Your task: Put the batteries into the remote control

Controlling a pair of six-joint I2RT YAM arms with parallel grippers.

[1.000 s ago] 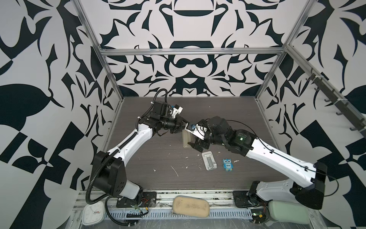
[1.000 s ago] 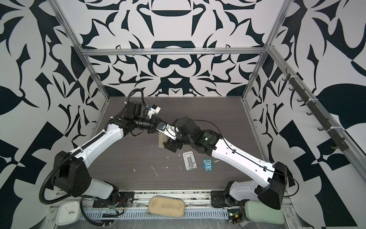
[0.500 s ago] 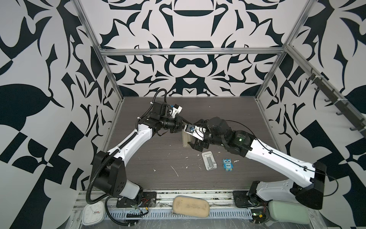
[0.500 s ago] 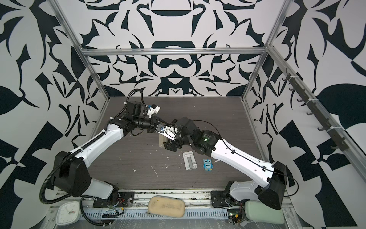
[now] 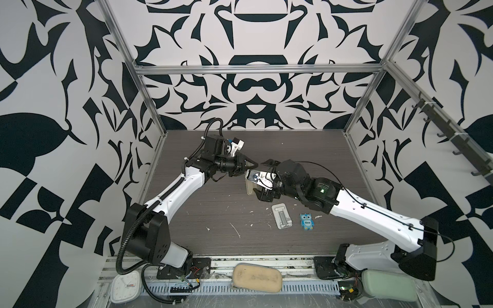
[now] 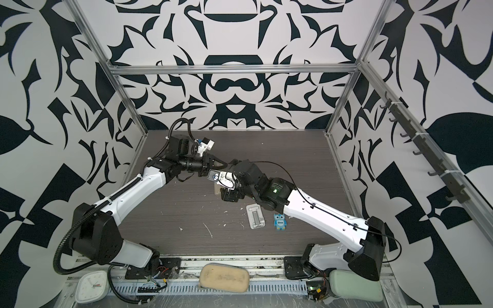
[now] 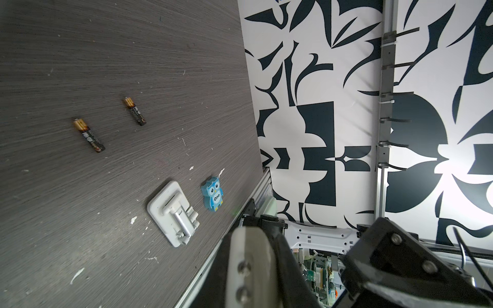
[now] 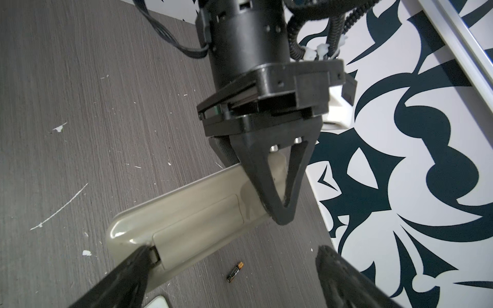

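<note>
The remote control hangs above the table with its greyish back and closed battery cover showing. It appears as a pale edge in both top views. My left gripper is shut on one end of it. My right gripper stands open at the other end, with one fingertip against the cover's latch edge. Two batteries lie on the table; one battery shows under the remote. The remote shows as a pale end in the left wrist view.
A white ribbed stand and a blue owl figure lie on the dark table toward the front right. Patterned walls enclose the table on three sides. White flecks dot the surface.
Almost nothing differs; both grippers stay at the remote, the left still closed on it, the right still wide.
</note>
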